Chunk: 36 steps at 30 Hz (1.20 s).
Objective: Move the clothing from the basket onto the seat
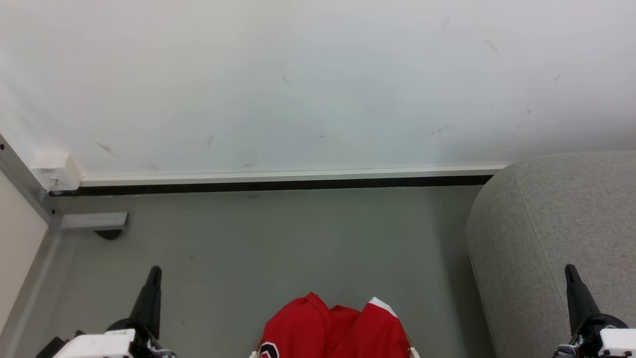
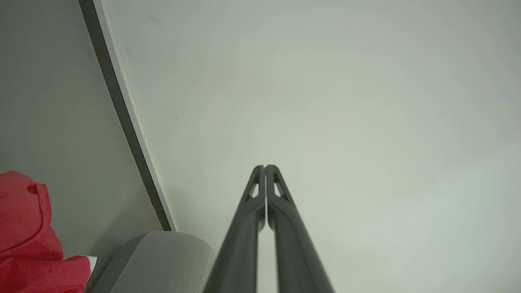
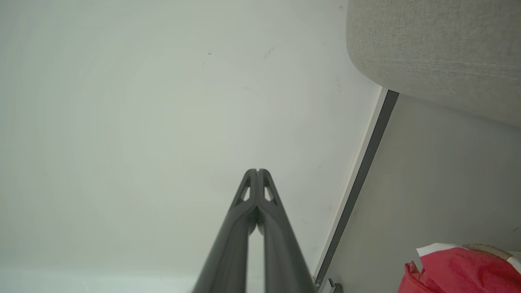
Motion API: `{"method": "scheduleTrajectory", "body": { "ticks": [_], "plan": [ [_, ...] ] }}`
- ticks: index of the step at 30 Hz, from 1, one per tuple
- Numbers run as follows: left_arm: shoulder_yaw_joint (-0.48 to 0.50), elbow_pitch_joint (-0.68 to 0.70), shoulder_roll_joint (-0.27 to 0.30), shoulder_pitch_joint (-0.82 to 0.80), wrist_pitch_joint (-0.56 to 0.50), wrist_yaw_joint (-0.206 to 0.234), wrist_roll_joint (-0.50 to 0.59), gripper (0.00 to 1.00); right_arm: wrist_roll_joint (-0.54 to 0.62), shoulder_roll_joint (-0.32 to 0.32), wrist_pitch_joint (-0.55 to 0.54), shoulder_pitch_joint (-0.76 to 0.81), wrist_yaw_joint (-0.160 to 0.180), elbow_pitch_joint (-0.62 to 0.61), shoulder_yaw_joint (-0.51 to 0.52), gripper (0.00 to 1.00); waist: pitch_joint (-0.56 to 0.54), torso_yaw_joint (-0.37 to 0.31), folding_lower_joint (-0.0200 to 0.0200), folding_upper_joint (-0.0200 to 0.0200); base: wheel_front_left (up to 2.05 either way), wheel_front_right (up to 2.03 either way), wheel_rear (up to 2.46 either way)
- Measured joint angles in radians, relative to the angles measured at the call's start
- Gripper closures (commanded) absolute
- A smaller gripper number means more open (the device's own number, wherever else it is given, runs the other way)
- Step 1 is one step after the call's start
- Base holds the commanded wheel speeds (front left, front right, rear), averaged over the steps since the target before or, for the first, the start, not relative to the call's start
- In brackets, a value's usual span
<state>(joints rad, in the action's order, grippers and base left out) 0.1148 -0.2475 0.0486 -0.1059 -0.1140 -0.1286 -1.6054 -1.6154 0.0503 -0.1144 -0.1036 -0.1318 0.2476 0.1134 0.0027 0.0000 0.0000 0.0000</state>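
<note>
The picture's bottom edge cuts off the clothing (image 1: pixel 333 328) and basket (image 1: pixel 413 353).

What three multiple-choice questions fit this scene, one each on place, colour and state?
1. The seat lies on which side of the clothing? A robot's left; B robot's right; C underneath it.
2. The clothing is mainly: A blue; B red; C green.
3. The left jaws and right jaws are: A wide open; B shut on clothing; C shut, empty.
B: grey upholstery sits at the head view's right.
B: red fabric, white trim.
C: wrist views show them pressed together, nothing between.
</note>
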Motion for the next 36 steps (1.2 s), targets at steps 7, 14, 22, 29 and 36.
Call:
{"method": "scheduleTrajectory", "body": {
  "ticks": [7, 14, 22, 29, 36],
  "plan": [
    [0.0, 0.0, 0.0, 0.0, 0.0, 0.0, 0.0, 1.0, 0.0, 0.0, 0.0, 0.0, 0.0, 0.0, 0.0, 1.0, 0.0, 0.0, 0.0, 0.0, 0.0, 0.0, 0.0],
    [0.0, 0.0, 0.0, 0.0, 0.0, 0.0, 0.0, 1.0, 0.0, 0.0, 0.0, 0.0, 0.0, 0.0, 0.0, 1.0, 0.0, 0.0, 0.0, 0.0, 0.0, 0.0, 0.0],
    [0.0, 0.0, 0.0, 0.0, 0.0, 0.0, 0.0, 1.0, 0.0, 0.0, 0.0, 0.0, 0.0, 0.0, 0.0, 1.0, 0.0, 0.0, 0.0, 0.0, 0.0, 0.0, 0.0],
    [0.0, 0.0, 0.0, 0.0, 0.0, 0.0, 0.0, 1.0, 0.0, 0.0, 0.0, 0.0, 0.0, 0.0, 0.0, 1.0, 0.0, 0.0, 0.0, 0.0, 0.0, 0.0, 0.0],
    [0.0, 0.0, 0.0, 0.0, 0.0, 0.0, 0.0, 1.0, 0.0, 0.0, 0.0, 0.0, 0.0, 0.0, 0.0, 1.0, 0.0, 0.0, 0.0, 0.0, 0.0, 0.0, 0.0]
  ]
}}
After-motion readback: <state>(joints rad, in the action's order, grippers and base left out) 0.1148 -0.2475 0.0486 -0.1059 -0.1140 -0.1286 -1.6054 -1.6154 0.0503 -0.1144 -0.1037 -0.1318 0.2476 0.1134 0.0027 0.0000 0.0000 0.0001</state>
